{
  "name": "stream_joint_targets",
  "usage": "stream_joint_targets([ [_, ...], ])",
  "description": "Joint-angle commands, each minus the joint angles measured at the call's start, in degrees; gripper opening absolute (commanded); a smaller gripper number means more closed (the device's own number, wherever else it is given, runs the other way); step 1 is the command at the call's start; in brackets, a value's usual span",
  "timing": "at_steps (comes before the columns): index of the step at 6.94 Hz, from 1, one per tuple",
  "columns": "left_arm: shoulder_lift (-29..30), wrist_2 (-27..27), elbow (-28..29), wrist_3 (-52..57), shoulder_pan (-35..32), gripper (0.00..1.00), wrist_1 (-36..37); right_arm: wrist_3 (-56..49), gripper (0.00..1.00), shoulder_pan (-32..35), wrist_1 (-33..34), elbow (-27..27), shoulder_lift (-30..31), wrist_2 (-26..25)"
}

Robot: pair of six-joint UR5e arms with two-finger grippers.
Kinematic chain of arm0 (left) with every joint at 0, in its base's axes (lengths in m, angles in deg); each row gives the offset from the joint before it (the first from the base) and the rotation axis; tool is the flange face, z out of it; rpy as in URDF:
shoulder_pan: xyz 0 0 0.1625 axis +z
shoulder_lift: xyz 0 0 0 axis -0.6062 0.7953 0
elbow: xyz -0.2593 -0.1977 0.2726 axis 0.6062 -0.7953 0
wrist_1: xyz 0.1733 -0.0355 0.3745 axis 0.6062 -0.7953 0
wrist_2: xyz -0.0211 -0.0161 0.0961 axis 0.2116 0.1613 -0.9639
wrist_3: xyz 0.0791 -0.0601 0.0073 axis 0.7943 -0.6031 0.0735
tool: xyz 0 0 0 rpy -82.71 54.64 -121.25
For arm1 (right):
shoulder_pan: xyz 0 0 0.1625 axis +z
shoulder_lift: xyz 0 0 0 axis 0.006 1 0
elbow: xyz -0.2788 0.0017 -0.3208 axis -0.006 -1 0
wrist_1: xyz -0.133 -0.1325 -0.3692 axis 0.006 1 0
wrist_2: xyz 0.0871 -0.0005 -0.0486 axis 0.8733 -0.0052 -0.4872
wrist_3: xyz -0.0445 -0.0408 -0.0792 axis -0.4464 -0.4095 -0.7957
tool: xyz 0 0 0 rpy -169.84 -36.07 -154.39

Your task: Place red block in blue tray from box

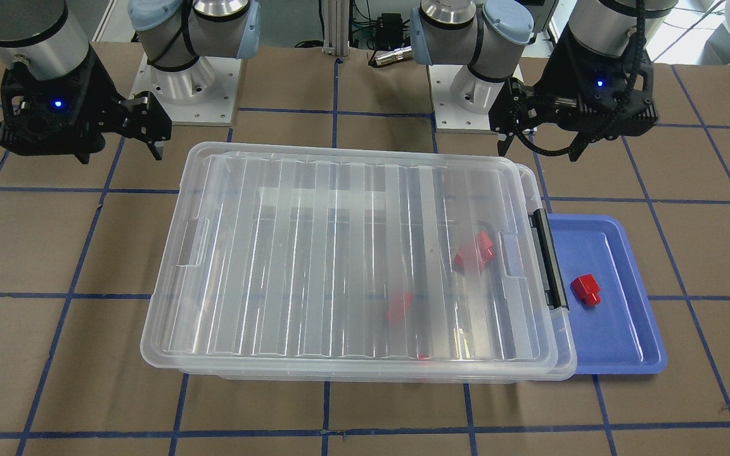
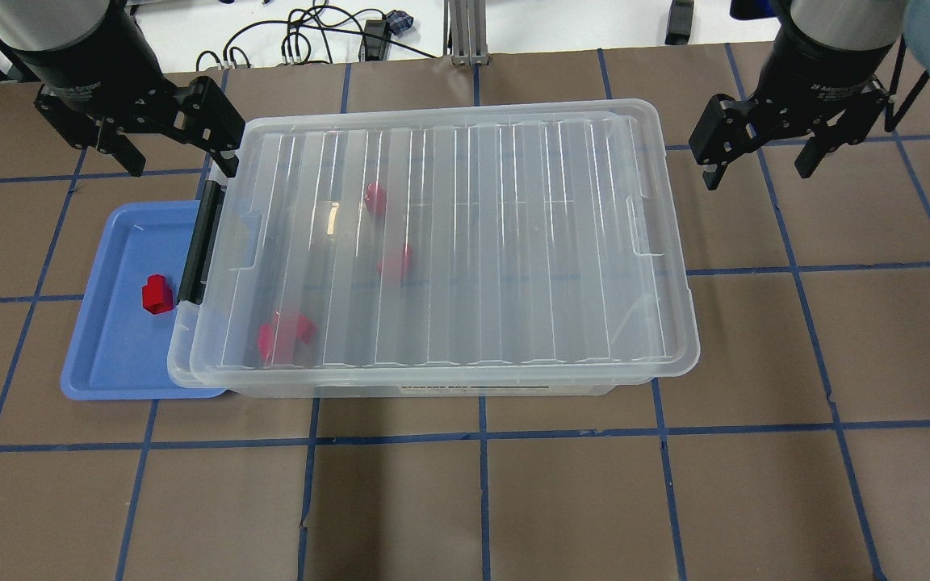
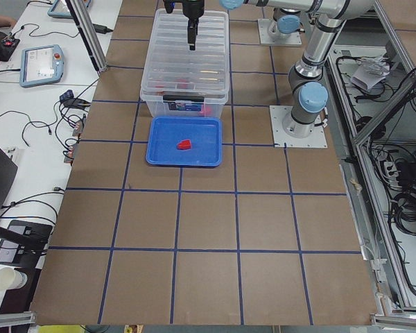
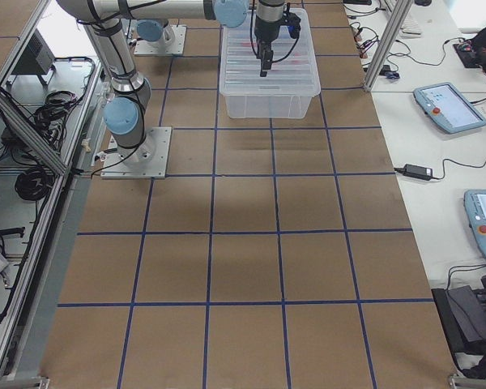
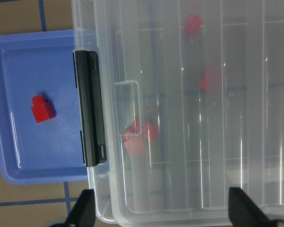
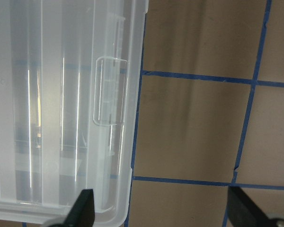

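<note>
One red block [image 1: 585, 290] lies in the blue tray [image 1: 618, 342], also seen from overhead [image 2: 157, 294] and in the left wrist view [image 5: 42, 109]. The clear box [image 2: 465, 242] has its ribbed lid on, slightly askew. Its black latch [image 2: 197, 250] overhangs the tray [image 2: 110, 355]. More red blocks [image 2: 283, 335] [image 2: 395, 260] [image 2: 374, 198] show blurred through the lid. My left gripper [image 2: 182, 161] is open and empty, above the box's latch-end corner. My right gripper [image 2: 760, 169] is open and empty, above the table beside the box's other end.
The table is brown with blue tape grid lines [image 2: 481, 436]. The two arm bases [image 1: 194, 82] [image 1: 466, 88] stand behind the box. Cables and a tablet [image 3: 45, 64] lie on a white bench beside the table.
</note>
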Motion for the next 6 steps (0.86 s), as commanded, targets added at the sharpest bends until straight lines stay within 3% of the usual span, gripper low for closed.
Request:
stream_joint_targets([
  [1, 0.0, 0.1, 0.0, 0.0, 0.0, 1.0, 0.0, 9.0, 1.0, 2.0, 0.5, 0.0, -0.2, 0.5],
  [6, 0.5, 0.0, 0.1, -0.2, -0.2, 1.0, 0.1, 8.9, 1.0, 3.6, 1.8, 0.1, -0.7, 0.2],
])
